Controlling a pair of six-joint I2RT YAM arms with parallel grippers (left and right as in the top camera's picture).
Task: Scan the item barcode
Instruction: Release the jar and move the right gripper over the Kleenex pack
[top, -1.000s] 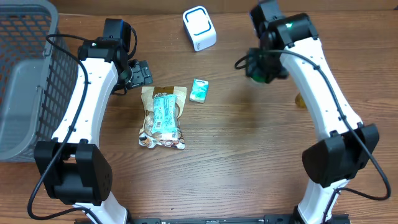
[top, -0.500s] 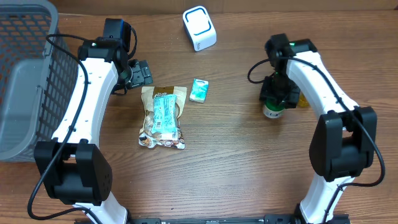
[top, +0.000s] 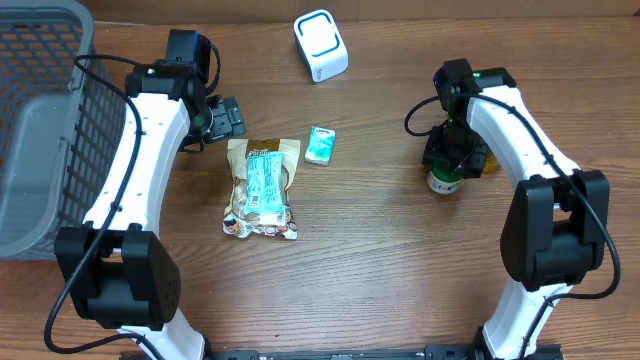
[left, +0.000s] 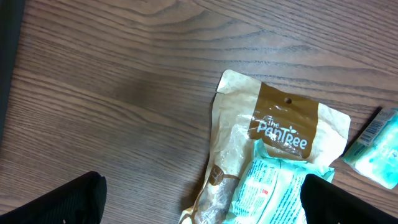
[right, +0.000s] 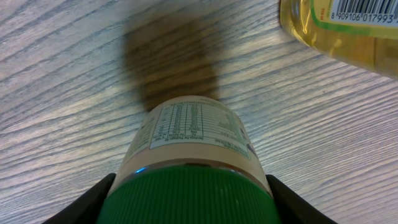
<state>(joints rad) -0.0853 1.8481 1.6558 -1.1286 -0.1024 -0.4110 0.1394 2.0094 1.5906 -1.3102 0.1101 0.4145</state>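
Observation:
My right gripper (top: 447, 160) is shut on a green-capped bottle (top: 444, 183), held upright low over the table at the right. In the right wrist view both black fingers (right: 81, 205) press the sides of the cap, and the bottle (right: 193, 137) shows its white printed label. I cannot tell whether its base touches the wood. The white scanner (top: 320, 45) with a blue ring stands at the back centre, well apart from the bottle. My left gripper (top: 225, 118) hangs open over the top end of a snack bag (left: 273, 137), with nothing between its fingers.
A yellow item (right: 348, 28) with a barcode lies right beside the bottle. The snack bag (top: 262, 187) and a small teal packet (top: 320, 145) lie mid-table. A grey wire basket (top: 40, 120) fills the far left.
The right arm carried the bottle from up near the scanner down and a little to the front on the right side of the table, lowering it beside the yellow item. The left arm stayed still.

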